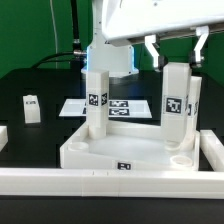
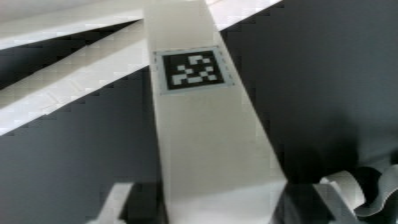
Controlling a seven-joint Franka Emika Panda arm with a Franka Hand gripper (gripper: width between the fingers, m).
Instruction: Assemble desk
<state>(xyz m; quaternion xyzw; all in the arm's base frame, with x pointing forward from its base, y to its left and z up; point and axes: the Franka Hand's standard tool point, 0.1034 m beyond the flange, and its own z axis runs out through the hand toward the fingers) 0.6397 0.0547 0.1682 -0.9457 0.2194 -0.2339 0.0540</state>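
Note:
The white tray-like tabletop [image 1: 110, 152] lies near the front of the black table. One tagged white leg [image 1: 97, 100] stands upright at its far corner on the exterior view's left. A second tagged leg [image 1: 177, 100] stands upright at the far corner on the exterior view's right. My gripper [image 1: 176, 55] is shut on another leg, in front of that one. In the wrist view this leg [image 2: 214, 120] runs between my fingers [image 2: 118, 205], with the tabletop's wall [image 2: 54, 100] beyond it. Another leg [image 1: 31, 107] lies loose on the table at the exterior view's left.
The marker board [image 1: 125, 106] lies flat behind the tabletop, between the two standing legs. Long white rails border the front [image 1: 100, 182] and the exterior view's right [image 1: 212, 150]. The arm's white base [image 1: 112, 55] rises at the back.

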